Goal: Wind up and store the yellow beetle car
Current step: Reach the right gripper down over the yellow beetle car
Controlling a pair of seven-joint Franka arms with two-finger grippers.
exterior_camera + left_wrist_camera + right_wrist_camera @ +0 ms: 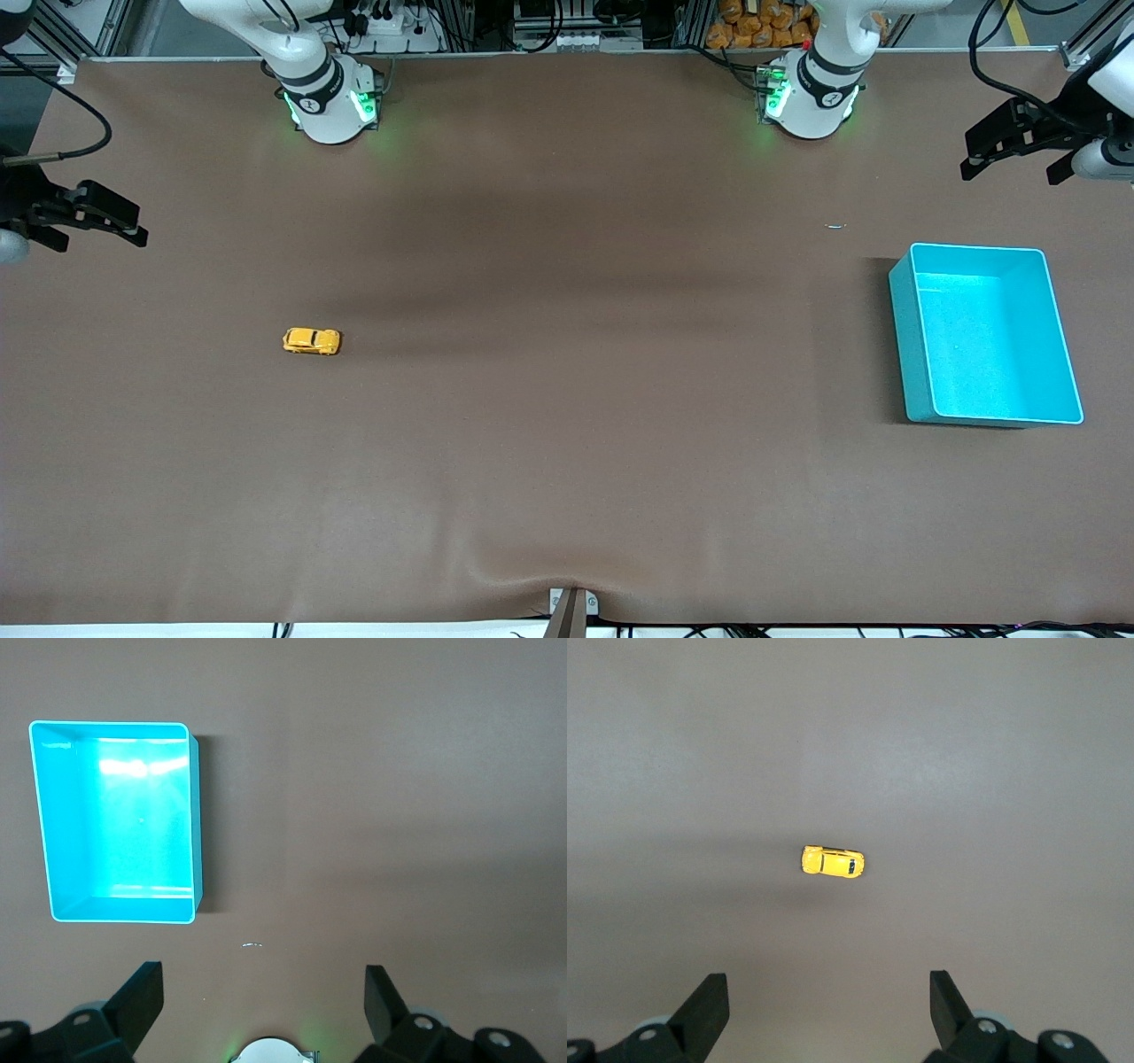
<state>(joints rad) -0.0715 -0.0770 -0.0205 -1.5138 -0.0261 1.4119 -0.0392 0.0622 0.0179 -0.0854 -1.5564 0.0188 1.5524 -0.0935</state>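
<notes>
Since the yellow beetle car [311,341] is tiny, light, glossy, I'd pinch its flanks; right gripper [133,232] and left gripper [1010,168] gape empty.

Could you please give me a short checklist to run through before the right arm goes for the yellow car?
1. Yellow beetle car upright on its wheels on the table: ok.
2. Nothing touching the car: ok.
3. Right gripper open, high over the table's right-arm end: ok.
4. Left gripper open, waiting over the left-arm end: ok.
5. Teal bin empty and upright: ok.
6. Car already wound: cannot tell.
</notes>
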